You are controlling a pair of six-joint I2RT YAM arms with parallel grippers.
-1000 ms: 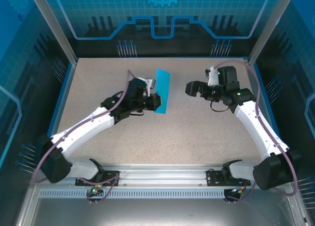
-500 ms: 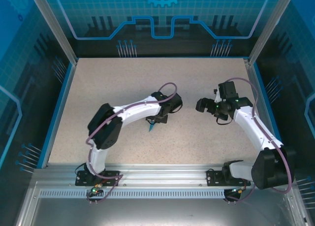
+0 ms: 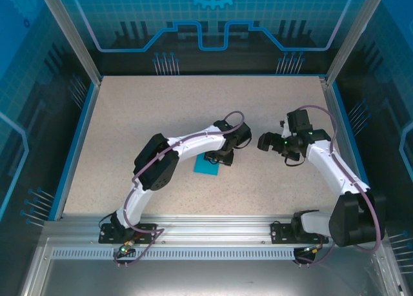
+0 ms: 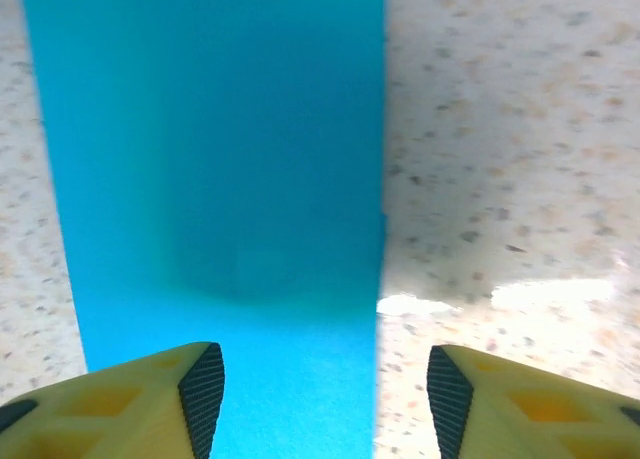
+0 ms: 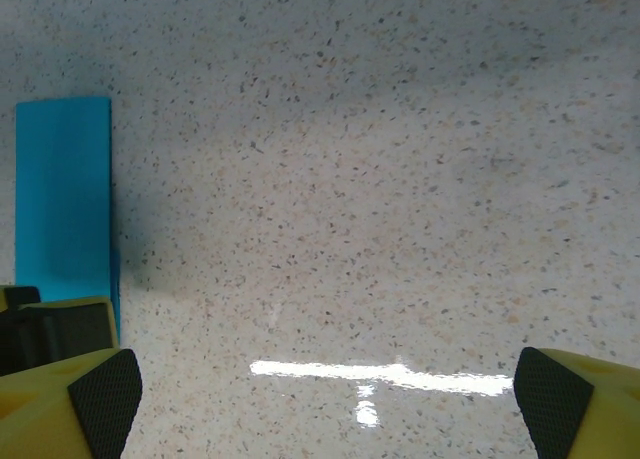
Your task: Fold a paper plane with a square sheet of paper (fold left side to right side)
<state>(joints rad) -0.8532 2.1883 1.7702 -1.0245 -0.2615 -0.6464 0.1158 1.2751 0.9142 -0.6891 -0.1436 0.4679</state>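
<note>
Far half: bare tabletop (image 3: 148,106), open all across.
Middle: left gripper (image 3: 219,158) sits low over the paper (image 3: 206,167).
Right: narrow gap before the right gripper (image 3: 261,141).

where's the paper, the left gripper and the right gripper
paper (image 4: 220,159), left wrist view, middle of the blue sheet
left gripper (image 4: 325,399), left wrist view, midway between its fingertips
right gripper (image 5: 327,399), right wrist view, midway between its fingertips

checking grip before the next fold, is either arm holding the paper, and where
Nothing is held. The paper lies flat on the table; the left fingers are open over it, the right fingers open beside it.
</note>
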